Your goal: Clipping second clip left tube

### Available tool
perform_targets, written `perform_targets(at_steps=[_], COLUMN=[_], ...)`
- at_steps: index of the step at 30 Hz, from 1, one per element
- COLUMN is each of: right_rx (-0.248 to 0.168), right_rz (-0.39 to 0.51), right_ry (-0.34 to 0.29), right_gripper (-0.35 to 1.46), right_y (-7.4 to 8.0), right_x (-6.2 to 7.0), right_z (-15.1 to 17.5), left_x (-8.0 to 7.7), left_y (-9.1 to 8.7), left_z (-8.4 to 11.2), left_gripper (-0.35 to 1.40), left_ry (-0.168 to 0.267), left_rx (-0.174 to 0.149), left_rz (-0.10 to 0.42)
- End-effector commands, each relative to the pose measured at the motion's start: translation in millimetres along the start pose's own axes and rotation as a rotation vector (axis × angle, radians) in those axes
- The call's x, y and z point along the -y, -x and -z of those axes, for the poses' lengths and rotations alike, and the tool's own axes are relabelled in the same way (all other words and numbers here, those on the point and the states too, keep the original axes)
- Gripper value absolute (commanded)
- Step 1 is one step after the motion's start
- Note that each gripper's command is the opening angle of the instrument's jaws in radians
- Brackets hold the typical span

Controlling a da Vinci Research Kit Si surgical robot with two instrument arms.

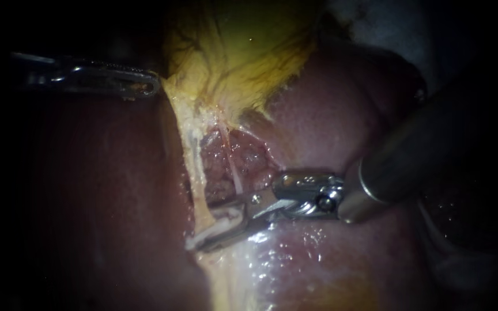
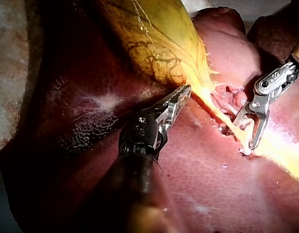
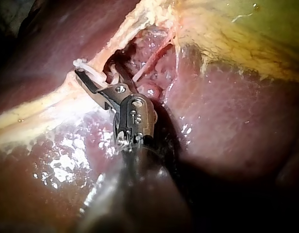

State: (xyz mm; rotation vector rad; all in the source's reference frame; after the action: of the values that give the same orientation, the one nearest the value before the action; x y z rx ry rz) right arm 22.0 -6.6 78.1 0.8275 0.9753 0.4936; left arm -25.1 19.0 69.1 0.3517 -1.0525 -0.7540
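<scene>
Right instrument point(image 1: 206, 227) point(image 2: 245, 134): enters from the right, lies low over the liver point(image 1: 87, 190), holds its jaws partly apart in a narrow V. Carries a white clip point(image 1: 226, 217) between those jaws. Straddles the left tube point(image 1: 196, 173), one jaw on each side, near the tube's lower end in the endoscope view. Shows a clear gap between the jaws in both wrist views, tube crossing that gap. Contact of clip with tube: cannot tell.

Left tube: pale, taut strand, running from the narrow yellow end of the gallbladder point(image 1: 243, 46) down along the edge of the liver and through the parted jaws. Just beside it, toward the right instrument's shaft, a thinner pale strand, the right tube point(image 1: 234, 173), lying over raw reddish tissue and ending close to the nearer jaw.

Left instrument point(image 1: 152, 87) point(image 2: 185, 93): comes in from the left, well apart from the right one. Jaws pressed together on the yellowish edge of the gallbladder, at the upper end of the left tube. Tissue stretched tight below that hold.
</scene>
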Motion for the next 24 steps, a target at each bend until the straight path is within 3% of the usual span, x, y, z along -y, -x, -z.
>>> perform_targets(at_steps=[1,8,15,24], right_rx=[-0.005,-0.005,0.002,-0.06], right_rz=[0.004,0.004,0.003,-0.007], right_ry=[0.002,0.003,-0.042,-0.132], right_gripper=[0.59,0.6,0.6,0.6], right_y=[-0.3,-0.7,-0.8,-1.0], right_x=[-0.1,-0.6,-0.7,-1.0], right_z=[0.4,1.7,1.4,1.4], left_x=[0.0,0.0,0.0,0.0], left_y=[0.0,0.0,0.0,0.0], left_z=[0.0,0.0,0.0,0.0], left_gripper=[-0.35,-0.35,-0.35,-0.35], left_ry=[-0.001,-0.001,0.0,0.0], left_rx=[0.0,0.0,0.0,0.0], left_rz=[0.0,0.0,0.0,0.0])
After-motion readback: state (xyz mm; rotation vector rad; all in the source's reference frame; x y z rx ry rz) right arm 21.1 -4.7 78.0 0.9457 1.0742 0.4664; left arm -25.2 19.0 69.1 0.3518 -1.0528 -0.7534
